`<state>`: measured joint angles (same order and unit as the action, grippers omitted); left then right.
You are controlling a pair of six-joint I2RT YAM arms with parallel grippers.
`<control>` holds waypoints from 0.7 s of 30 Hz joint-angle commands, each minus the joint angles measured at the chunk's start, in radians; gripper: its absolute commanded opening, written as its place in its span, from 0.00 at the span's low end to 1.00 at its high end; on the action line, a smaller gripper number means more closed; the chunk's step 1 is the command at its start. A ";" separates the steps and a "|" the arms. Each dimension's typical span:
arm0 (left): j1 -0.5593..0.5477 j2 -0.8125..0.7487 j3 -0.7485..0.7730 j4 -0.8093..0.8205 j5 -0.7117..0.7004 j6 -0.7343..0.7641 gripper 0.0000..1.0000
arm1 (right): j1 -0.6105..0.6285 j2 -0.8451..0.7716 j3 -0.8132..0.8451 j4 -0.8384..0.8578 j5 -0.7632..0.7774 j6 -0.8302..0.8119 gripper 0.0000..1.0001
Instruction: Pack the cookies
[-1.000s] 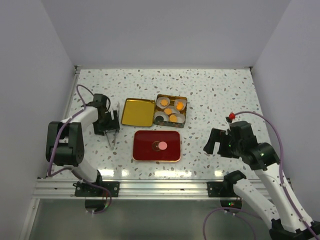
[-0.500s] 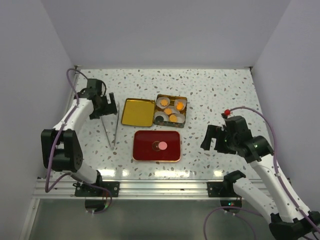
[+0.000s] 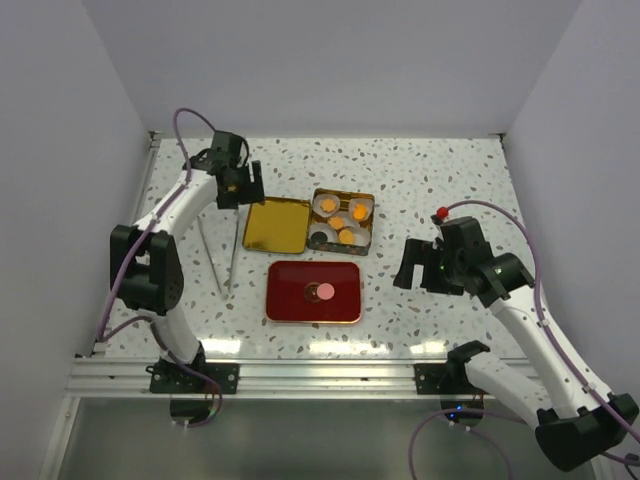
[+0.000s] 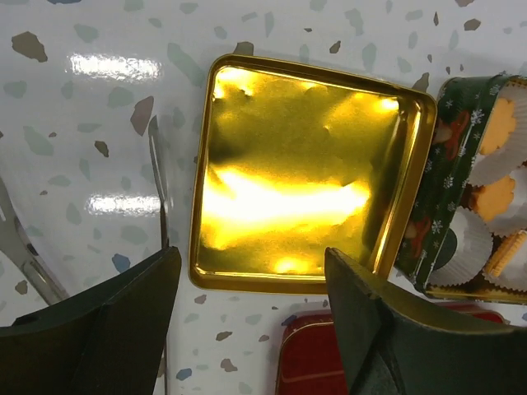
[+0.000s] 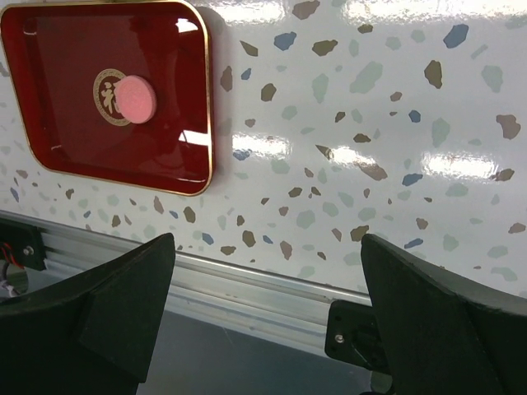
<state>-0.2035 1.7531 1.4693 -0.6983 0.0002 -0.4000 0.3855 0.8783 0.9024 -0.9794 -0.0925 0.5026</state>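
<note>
A pink cookie (image 3: 326, 292) lies on the emblem in the middle of a red tray (image 3: 290, 305); the right wrist view shows the same cookie (image 5: 136, 97) on the tray (image 5: 58, 123). Orange cookies (image 3: 347, 236) sit in white paper cups inside a green tin (image 3: 344, 196), also visible at the edge of the left wrist view as cookies (image 4: 496, 197) in the tin (image 4: 436, 222). My left gripper (image 3: 243, 190) hangs open over the far left corner of the gold lid (image 4: 305, 173), nothing between its fingers. My right gripper (image 3: 418, 268) is open and empty, right of the tray.
Metal tongs (image 3: 222, 262) lie on the table left of the gold lid (image 3: 277, 224); one arm of the tongs (image 4: 156, 181) shows beside the lid. The aluminium rail (image 5: 272, 280) runs along the table's near edge under my right gripper (image 5: 268, 243).
My left gripper let go of the tongs, which now lie on the table, and moved back and right to the gold lid. My right arm shifted slightly left and away.
</note>
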 commanded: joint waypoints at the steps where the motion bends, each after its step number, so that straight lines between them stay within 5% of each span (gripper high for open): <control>1: 0.004 0.061 0.065 -0.006 0.003 -0.017 0.75 | 0.001 0.011 0.052 0.039 -0.021 -0.038 0.99; 21: 0.003 0.275 0.103 -0.050 -0.083 0.029 0.64 | -0.002 0.021 0.050 0.042 -0.009 -0.044 0.99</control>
<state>-0.2043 2.0022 1.5322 -0.7296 -0.0395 -0.3977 0.3851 0.8967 0.9203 -0.9638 -0.0963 0.4770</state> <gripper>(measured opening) 0.648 0.986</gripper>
